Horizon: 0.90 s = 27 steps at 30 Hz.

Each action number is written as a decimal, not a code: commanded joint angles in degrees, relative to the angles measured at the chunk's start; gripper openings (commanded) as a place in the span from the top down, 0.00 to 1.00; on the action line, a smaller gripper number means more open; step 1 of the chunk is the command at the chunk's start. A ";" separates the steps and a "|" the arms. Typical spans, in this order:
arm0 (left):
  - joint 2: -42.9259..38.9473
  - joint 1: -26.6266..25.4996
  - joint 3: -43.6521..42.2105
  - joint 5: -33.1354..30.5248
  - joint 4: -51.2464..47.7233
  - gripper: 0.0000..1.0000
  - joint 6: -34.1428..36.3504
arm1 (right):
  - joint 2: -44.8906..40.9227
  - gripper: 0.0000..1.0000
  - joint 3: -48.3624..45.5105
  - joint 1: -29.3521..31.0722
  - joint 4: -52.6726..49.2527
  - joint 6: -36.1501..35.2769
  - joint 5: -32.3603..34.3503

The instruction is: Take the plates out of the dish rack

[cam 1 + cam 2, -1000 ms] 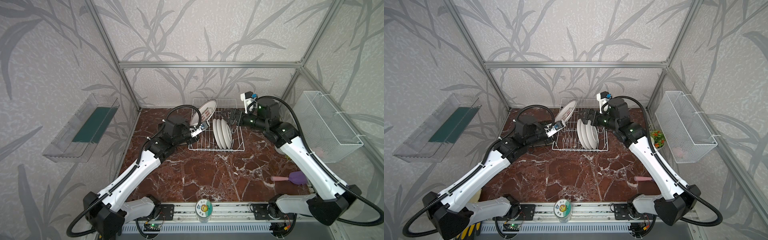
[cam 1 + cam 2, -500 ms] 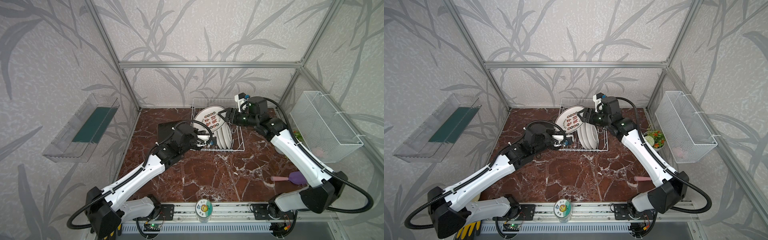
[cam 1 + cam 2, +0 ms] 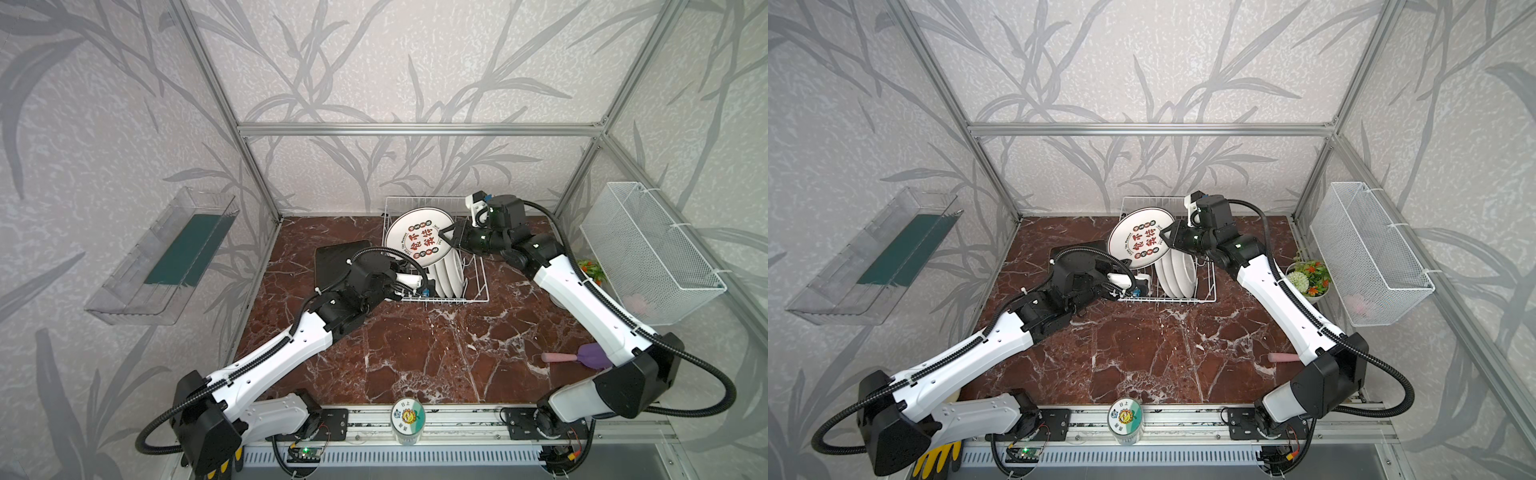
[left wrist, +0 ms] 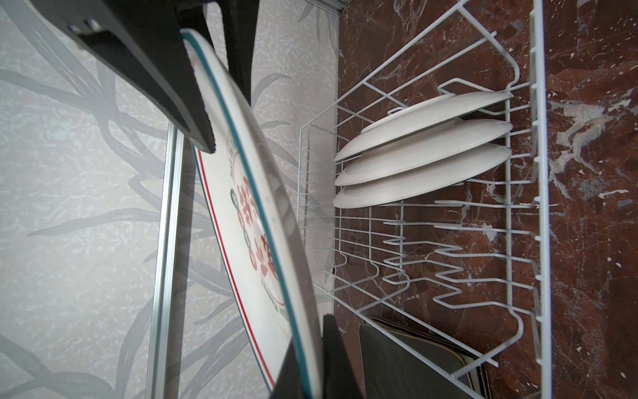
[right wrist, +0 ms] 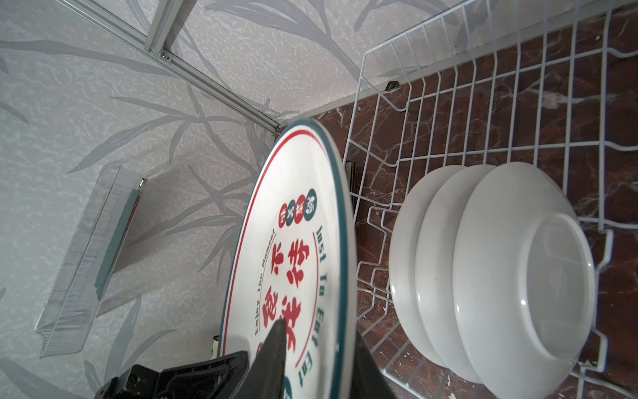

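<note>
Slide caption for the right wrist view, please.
Right pincer straddles the rim of the character-printed plate, beside three white plates in the dish rack.

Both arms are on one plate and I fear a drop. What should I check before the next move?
1. Left end effector shut on plate rim: ok.
2. Right end effector shut on the opposite rim: not yet, still closing.
3. Plate apart from the three plates in the rack: ok.
4. Plate clear of rack wires: cannot tell.
5. Single holder before carrying away: ok for now, only the left grips.
</note>
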 commanded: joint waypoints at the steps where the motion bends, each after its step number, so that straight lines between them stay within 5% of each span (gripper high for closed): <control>1: -0.53 -0.49 -0.12 -1.54 5.74 1.00 2.96 | 1.01 0.78 0.16 -0.14 -1.40 0.59 0.33; 4: -0.22 -0.63 -0.64 -2.76 6.48 1.00 3.60 | 1.18 0.83 -0.06 -0.17 -0.99 1.04 0.19; 7: -0.48 -0.57 -2.35 -3.01 9.47 0.80 3.72 | 0.70 0.89 -1.10 -0.50 0.78 2.31 -0.17; 11: -0.31 -0.57 -3.56 -3.52 13.29 0.71 0.95 | -0.47 0.97 -4.95 -1.98 8.53 6.61 -4.41; 18: 0.13 -0.58 -3.86 -4.17 14.25 0.39 -1.44 | -2.95 1.00 -11.06 -4.82 18.85 13.00 -7.77; 22: -0.65 -0.57 -3.27 -4.23 13.63 0.16 -7.26 | -4.38 1.00 -12.59 -6.03 20.54 13.57 -7.43; 27: -2.51 -0.01 -2.07 -2.27 9.84 0.09 -16.56 | -5.80 1.00 -13.96 -7.81 21.68 13.76 -8.28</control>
